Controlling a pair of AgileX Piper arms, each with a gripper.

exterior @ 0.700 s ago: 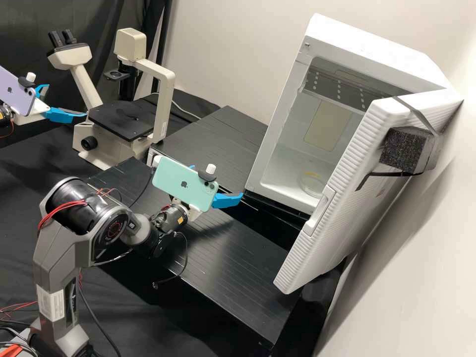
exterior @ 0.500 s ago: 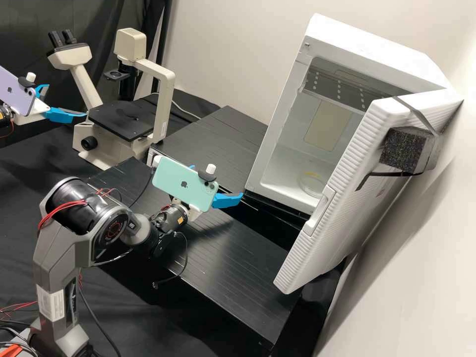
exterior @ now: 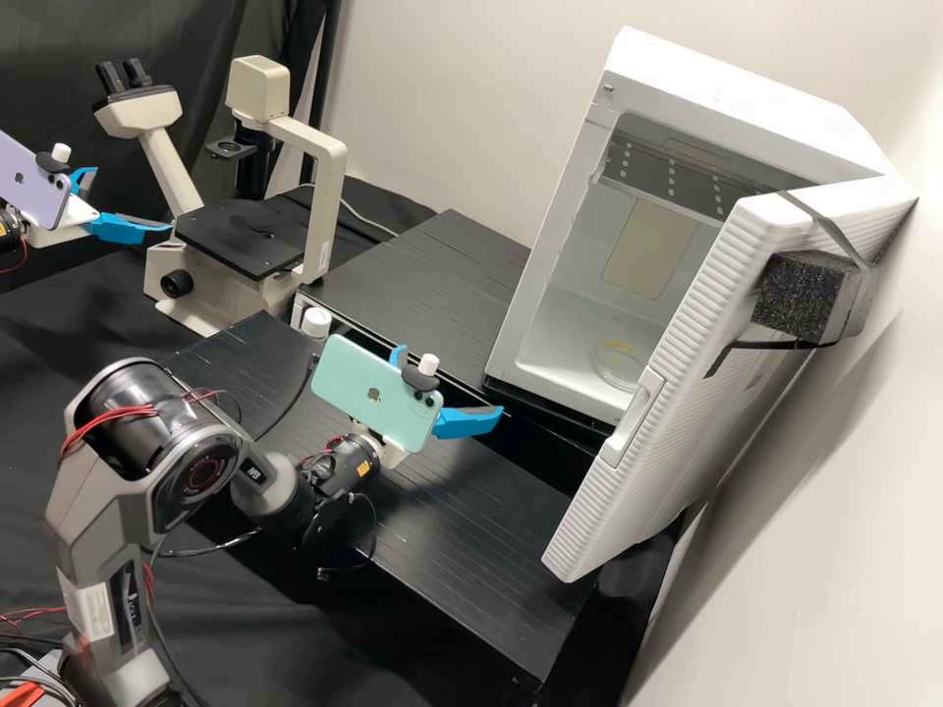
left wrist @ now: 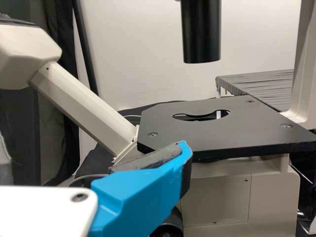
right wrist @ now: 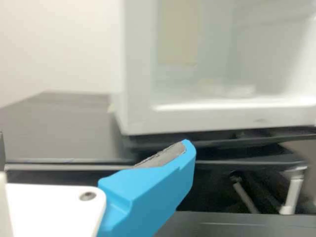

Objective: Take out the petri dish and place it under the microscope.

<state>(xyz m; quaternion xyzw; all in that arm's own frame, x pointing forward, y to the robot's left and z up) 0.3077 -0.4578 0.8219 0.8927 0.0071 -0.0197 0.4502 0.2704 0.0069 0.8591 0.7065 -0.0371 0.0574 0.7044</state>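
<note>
The clear, round, shallow petri dish (exterior: 617, 364) lies flat on the floor of the open white box-like cabinet (exterior: 732, 83); it is ahead of the right white gripper with blue fingers (exterior: 450, 380), which is outside the cabinet's mouth and is the nearer one; being round, the dish gives no long axis to follow. The jaws of both this one and the left white gripper (exterior: 132, 199), well apart from the cabinet, are spread and hold nothing; I count one dish, one cabinet, one beige metal microscope (exterior: 322, 206) and two grippers.
</note>
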